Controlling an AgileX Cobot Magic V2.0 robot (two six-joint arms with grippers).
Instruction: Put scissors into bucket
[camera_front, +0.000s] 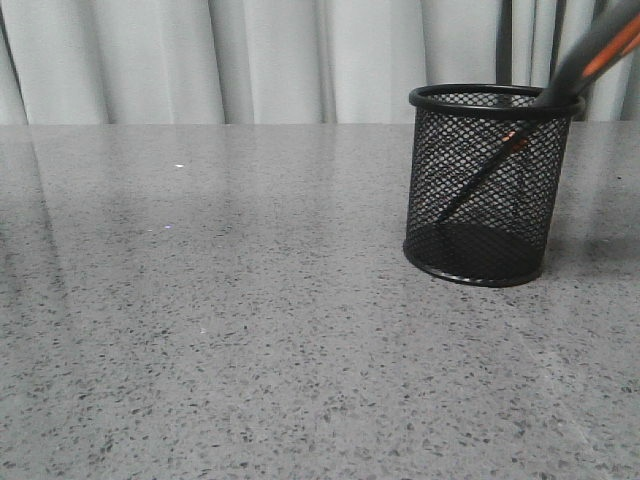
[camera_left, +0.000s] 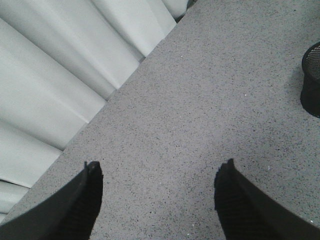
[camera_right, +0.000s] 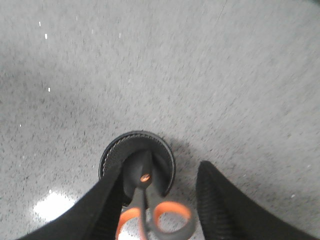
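The black wire-mesh bucket (camera_front: 437, 180) stands upright on the right side of the grey table. The scissors (camera_front: 590, 55) lean inside it, blades down through the mesh and the grey, orange-lined handles sticking out over the far right rim, blurred. In the right wrist view the bucket (camera_right: 112, 150) is straight below my right gripper (camera_right: 161, 172). The scissors (camera_right: 145, 192) stand between its jaws, which are half open, blades in the bucket. The handles lie close to one finger (camera_right: 100, 210). My left gripper (camera_left: 159, 167) is open and empty over bare table, the bucket (camera_left: 312, 80) at the edge of its view.
The grey speckled table (camera_front: 220, 300) spreads left and in front of the bucket. White curtains (camera_front: 250, 60) hang behind the table's far edge. Neither arm shows in the front view.
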